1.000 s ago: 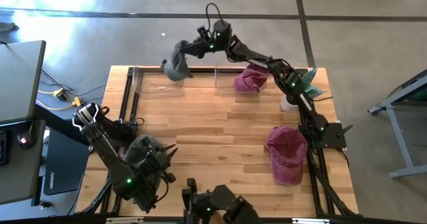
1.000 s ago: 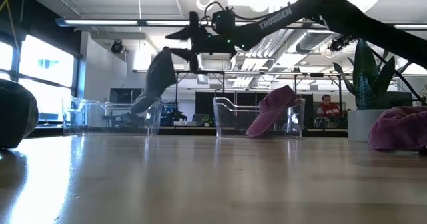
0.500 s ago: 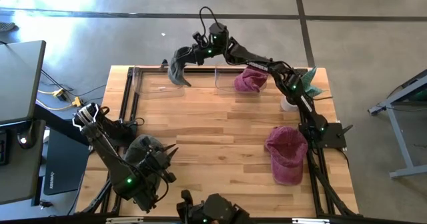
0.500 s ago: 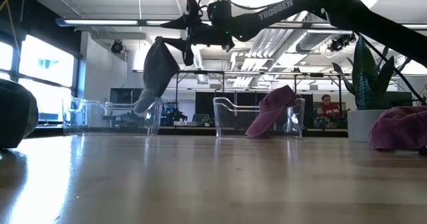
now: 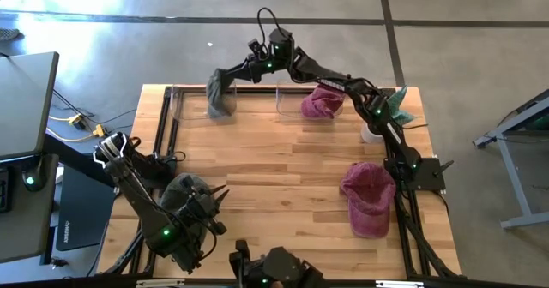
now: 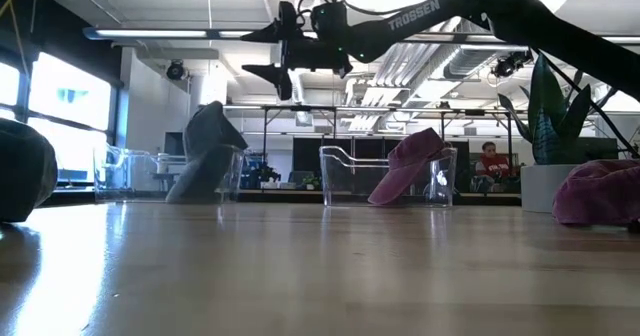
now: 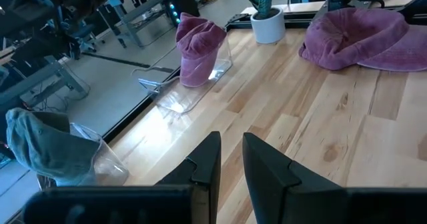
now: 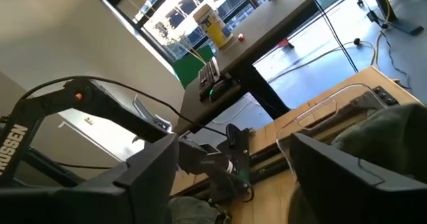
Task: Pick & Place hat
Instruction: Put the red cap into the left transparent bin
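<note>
A grey hat (image 5: 220,95) lies draped over the right end of the left clear bin (image 5: 190,110) at the table's far edge. It also shows in the low view (image 6: 205,161) and the left wrist view (image 7: 47,144). My right gripper (image 5: 237,71) hangs open and empty above it, fingers spread (image 6: 268,52). My left gripper (image 7: 230,164) is slightly open and empty near the table's near left corner. It is beside a second grey hat (image 5: 184,189) lying on the table.
A maroon hat (image 5: 322,102) sits in the right clear bin (image 5: 290,106). Another maroon hat (image 5: 369,198) lies on the table at the right. A potted plant (image 5: 386,117) stands at the far right. Bare wood lies in the table's middle.
My right gripper has risen a little and opened, letting go of the grey hat. The hat, which hung below the fingers, has fallen onto the right end of the left clear bin and lies slumped there.
</note>
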